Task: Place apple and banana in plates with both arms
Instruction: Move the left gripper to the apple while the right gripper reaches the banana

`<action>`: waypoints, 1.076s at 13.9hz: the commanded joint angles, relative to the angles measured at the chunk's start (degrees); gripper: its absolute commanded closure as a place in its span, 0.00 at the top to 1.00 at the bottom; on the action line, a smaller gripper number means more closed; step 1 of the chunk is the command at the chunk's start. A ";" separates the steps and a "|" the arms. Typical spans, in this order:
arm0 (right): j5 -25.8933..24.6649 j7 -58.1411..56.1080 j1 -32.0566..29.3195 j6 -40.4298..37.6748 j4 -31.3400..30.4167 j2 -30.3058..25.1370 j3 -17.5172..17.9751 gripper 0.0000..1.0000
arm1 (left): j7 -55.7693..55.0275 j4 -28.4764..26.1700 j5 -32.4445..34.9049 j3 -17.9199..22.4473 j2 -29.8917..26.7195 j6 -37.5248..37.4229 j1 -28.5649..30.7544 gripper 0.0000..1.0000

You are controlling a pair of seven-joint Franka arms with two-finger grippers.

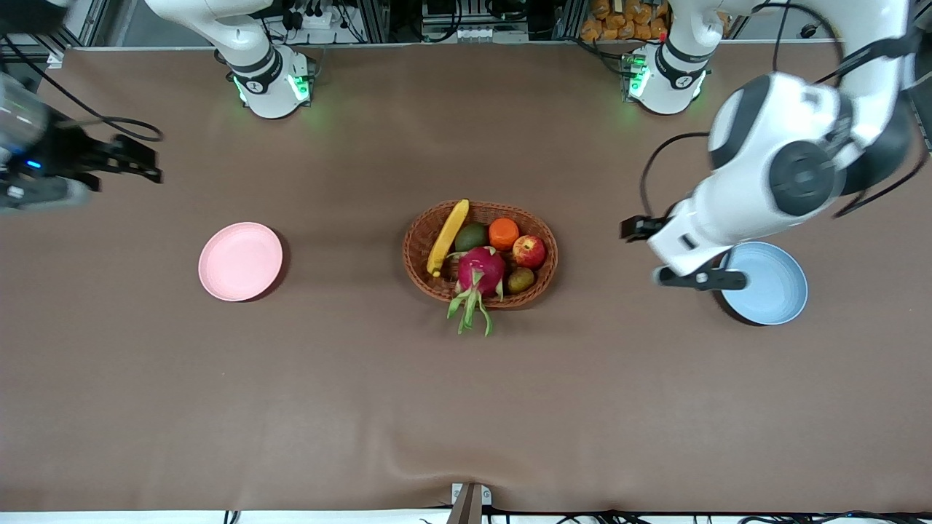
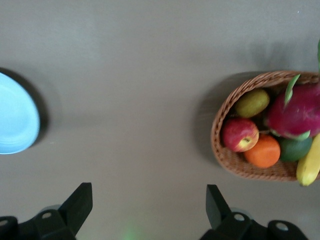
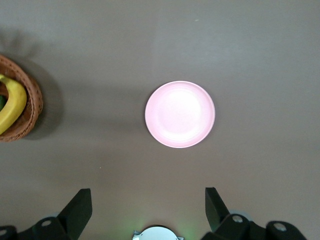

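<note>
A: Start at the left gripper (image 2: 149,210). What is it doing?

B: It hangs empty, fingers spread wide, over bare table between the wicker basket (image 1: 419,251) and the blue plate (image 1: 783,291). With its jaws apart it looks ready to come down on a fruit, though nothing is between them yet.

A: And the right gripper (image 3: 148,210)?

B: The same: fingers apart, holding nothing. It is up over the right arm's end of the table, looking straight down on the pink plate (image 1: 240,260).

A: So where are the fruits?

B: Both are in the basket at the middle of the table. The banana (image 1: 447,236) leans along the rim at the side toward the right arm, one end poking over the edge. The apple (image 1: 529,252) sits at the side toward the left arm, just beside the orange (image 1: 503,233).

A: That seems to suit the split.

B: I judge so: each fruit lies on the side of the nearer arm, and each arm has a plate at its own end. The dragon fruit (image 1: 480,271) crowds the middle, so the apple likely needs a careful approach from above.
</note>
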 commanded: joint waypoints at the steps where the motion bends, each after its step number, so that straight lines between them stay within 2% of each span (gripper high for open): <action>1: 1.36 0.93 4.44 1.26 0.71 2.10 -0.26 1.00 | -4.10 0.56 -5.11 0.19 3.36 2.66 -0.65 1.00; 5: 7.69 15.74 11.37 6.61 0.71 6.23 -0.26 1.00 | -10.78 -2.42 -6.37 0.27 5.39 8.36 -4.41 1.00; 9: 7.61 35.70 24.73 13.47 0.53 11.94 -0.26 1.00 | -17.99 -2.69 -5.58 0.36 10.31 14.70 -10.22 1.00; 11: 7.61 40.38 28.61 16.46 0.35 14.40 -0.26 1.00 | -20.10 -2.69 -5.23 0.54 11.55 15.68 -11.98 1.00; 15: 7.96 43.29 31.52 19.72 0.18 18.45 -0.26 1.00 | -26.42 -2.69 -0.22 0.54 13.74 17.34 -15.57 1.00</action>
